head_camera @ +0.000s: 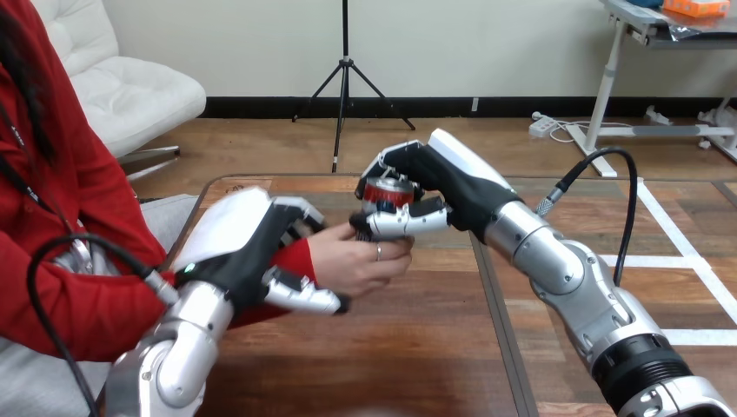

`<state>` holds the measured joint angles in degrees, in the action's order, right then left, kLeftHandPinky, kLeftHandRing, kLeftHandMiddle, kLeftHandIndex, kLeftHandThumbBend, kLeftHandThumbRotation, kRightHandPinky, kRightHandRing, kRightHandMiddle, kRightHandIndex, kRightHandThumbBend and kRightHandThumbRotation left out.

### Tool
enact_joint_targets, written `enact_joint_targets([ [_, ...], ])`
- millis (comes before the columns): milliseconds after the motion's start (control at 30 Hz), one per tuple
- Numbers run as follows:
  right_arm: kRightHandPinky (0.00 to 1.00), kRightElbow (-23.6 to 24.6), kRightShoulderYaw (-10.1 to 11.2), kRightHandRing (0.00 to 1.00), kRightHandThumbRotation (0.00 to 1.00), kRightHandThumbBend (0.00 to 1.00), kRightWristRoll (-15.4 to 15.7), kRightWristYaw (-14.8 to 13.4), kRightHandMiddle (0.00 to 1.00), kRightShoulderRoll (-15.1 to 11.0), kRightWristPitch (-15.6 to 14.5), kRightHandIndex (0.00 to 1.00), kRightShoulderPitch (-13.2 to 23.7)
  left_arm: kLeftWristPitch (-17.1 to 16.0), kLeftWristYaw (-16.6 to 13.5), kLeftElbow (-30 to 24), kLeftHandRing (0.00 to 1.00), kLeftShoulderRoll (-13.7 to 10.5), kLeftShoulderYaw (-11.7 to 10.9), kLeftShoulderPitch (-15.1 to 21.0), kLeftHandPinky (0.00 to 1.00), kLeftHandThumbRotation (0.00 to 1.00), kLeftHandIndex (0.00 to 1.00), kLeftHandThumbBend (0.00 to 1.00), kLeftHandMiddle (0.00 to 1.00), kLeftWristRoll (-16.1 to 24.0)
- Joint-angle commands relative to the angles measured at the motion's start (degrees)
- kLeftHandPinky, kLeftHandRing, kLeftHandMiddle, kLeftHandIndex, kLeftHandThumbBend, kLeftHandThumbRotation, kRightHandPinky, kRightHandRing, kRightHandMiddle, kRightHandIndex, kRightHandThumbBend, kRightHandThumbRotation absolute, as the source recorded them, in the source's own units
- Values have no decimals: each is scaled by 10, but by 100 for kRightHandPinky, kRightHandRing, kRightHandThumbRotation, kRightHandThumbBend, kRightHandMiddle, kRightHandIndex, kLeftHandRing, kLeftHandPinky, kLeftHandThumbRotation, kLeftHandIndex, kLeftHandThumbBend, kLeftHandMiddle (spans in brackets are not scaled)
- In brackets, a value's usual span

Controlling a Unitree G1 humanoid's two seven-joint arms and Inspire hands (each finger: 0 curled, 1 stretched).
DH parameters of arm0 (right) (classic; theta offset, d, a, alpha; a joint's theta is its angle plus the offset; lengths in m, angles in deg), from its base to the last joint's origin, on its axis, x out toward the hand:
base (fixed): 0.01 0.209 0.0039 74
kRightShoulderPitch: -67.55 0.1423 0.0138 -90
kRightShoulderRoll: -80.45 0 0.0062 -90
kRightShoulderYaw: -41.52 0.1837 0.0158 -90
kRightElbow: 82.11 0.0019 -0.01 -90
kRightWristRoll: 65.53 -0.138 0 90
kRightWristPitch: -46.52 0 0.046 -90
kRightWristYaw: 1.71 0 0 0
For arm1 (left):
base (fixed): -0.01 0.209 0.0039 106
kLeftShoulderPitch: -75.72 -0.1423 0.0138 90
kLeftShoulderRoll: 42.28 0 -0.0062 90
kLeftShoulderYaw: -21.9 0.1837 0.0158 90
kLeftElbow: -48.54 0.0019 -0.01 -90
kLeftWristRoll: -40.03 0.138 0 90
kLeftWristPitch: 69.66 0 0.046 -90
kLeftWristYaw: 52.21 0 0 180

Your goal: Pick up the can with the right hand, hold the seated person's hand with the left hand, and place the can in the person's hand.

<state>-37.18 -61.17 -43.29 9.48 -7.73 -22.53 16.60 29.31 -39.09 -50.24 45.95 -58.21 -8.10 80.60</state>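
Wooden table spanned lower view, rounded far corner at 10 o'clock. Dark seam ran across top from 12 toward 5 o'clock, just right of centre. White tape lines lay on table's 3 o'clock part, crossing. Person sat at 9 o'clock side.

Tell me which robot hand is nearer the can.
Right. The right hand is curled round the can, just above the person's hand. The left hand is lower and off to the can's left, open over the person's wrist.
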Motion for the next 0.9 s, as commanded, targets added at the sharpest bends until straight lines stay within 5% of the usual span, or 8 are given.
enact_joint_targets([
  [0,49,55,16,52,98,74,-21,1,55,-11,20,58,44,-56,-38,-85,59,17,-4,89,46,44,67,89,65,-26],
  [500,49,81,17,57,100,92,-42,19,61,-22,10,63,25,-107,-29,-78,59,14,-14,54,47,56,63,64,64,-115],
  [867,48,115,19,60,100,95,-52,29,65,-30,-13,68,3,-111,-1,-88,70,-1,-7,32,62,68,70,82,73,-131],
])
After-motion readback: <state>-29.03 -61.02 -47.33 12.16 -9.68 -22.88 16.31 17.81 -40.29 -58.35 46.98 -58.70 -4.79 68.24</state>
